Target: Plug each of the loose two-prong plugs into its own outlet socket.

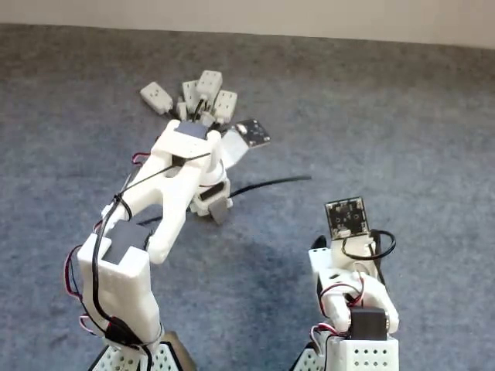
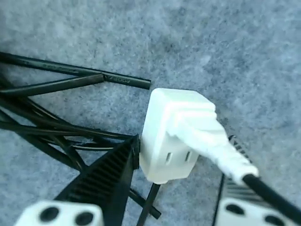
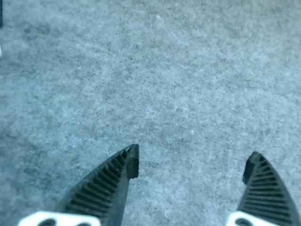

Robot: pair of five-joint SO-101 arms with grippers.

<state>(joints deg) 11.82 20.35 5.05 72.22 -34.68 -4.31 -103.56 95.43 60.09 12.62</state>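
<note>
1. Left claw (image 2: 183, 141) (image 1: 210, 202): black ribbed fingers on a white printed arm, out over the middle of the table. Part open around item 2. One fingertip (image 2: 133, 143) touches the block's side, and the other stands just beside its moulded neck, partly hidden by it.

2. White plastic socket block (image 2: 176, 136) (image 1: 203, 202): rounded body, with two slots on the face towards the wrist. A white moulded neck runs into a black cord. It is held between the left claw's fingers, above item 3.

3. Tangle of thin black cables (image 2: 56, 127): lies on the grey carpet-like table cover (image 1: 418, 139) beside and under item 2. One black strand (image 1: 271, 184) trails towards the right.

4. Cluster of small white rectangular socket blocks (image 1: 203, 93): at the far side of the table, just beyond the left arm's wrist, lying close together.

5. Right claw (image 3: 190, 162): black ribbed fingers, spread wide with nothing between them. It hangs over bare cover near the table's near right edge, well apart from items 2 to 4.
</note>
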